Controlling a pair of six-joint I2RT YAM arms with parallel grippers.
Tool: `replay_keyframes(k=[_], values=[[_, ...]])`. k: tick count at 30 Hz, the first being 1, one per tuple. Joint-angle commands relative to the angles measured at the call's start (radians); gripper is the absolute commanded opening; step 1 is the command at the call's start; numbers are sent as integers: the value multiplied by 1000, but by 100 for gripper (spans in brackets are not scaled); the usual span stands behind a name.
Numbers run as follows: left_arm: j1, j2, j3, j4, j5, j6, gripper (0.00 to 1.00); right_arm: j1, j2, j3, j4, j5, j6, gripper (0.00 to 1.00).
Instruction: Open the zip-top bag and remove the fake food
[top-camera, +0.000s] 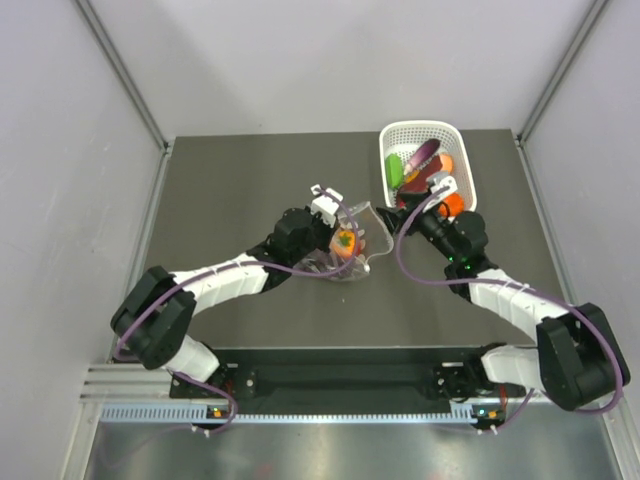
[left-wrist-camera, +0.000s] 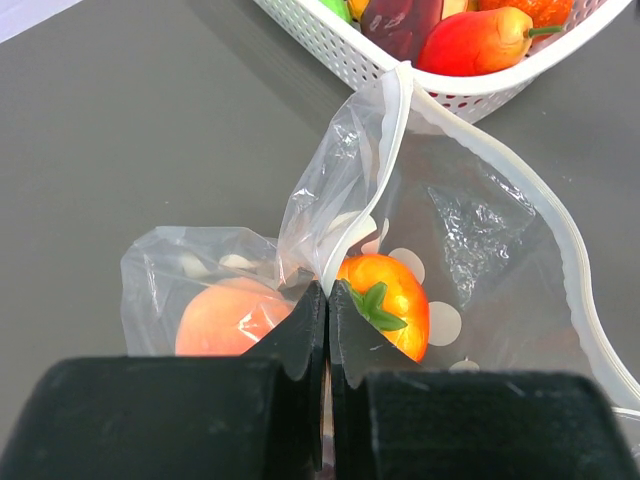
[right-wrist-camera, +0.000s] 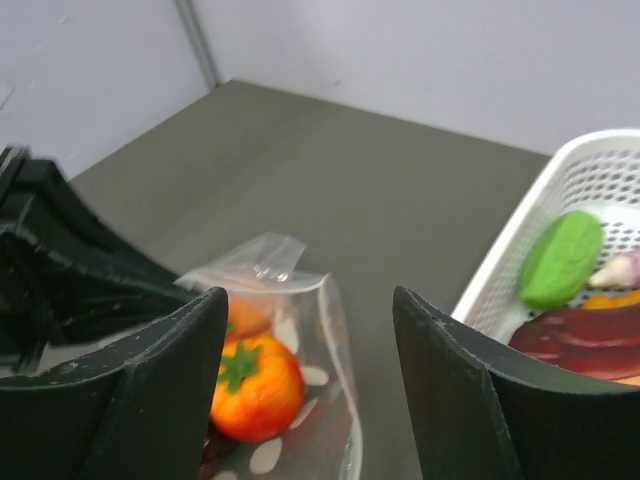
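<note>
Left gripper (left-wrist-camera: 327, 300): jaws pressed together on a fold of the zip-top bag (left-wrist-camera: 480, 230) film, at lower centre of the left wrist view.
Right gripper (right-wrist-camera: 308, 300): jaws spread wide apart with nothing clamped. It is seen right of centre in the top view, between the bag and the basket (top-camera: 385, 150).
Zip-top bag: held up by the left gripper at the centre of the top view. The mouth is gaped open, the zip strip is curved in a long arc, and white dots are printed on the film.
Orange fruit (left-wrist-camera: 395, 300): held inside the bag, with a green calyx, just beside the clamped jaws.
Peach fruit (left-wrist-camera: 230, 315): held inside the bag, lower left of the left wrist view, partly hidden by a jaw.
Basket: white lattice, upper right of the top view. The tip of the bag's zip strip is seen against its wall; contact cannot be told.
Basket contents: red-orange fruit (left-wrist-camera: 475, 40), green vegetable (right-wrist-camera: 560, 258), dark purple piece (right-wrist-camera: 590, 335).
</note>
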Motion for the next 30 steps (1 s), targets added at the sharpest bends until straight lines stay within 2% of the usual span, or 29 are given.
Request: replay_keyframes(k=[1, 4, 7, 10, 19, 24, 30], values=[[9, -39, -6, 63, 8, -4, 0, 19, 26, -12, -26, -134, -23, 66], [9, -38, -7, 63, 11, -4, 0, 22, 84, -6, 7, -241, -23, 58], [11, -36, -9, 62, 10, -4, 0, 28, 122, -3, 28, -278, -23, 53], [12, -36, -9, 62, 11, -4, 0, 31, 142, 2, 21, -327, -35, 51], [20, -30, -7, 57, 21, -3, 0, 54, 159, 6, -5, -380, -72, 51], [20, -29, -7, 56, 27, -4, 0, 74, 259, 84, -90, -351, -98, 52], [22, -26, -6, 56, 34, -3, 0, 83, 351, 144, -110, -315, -121, 54]])
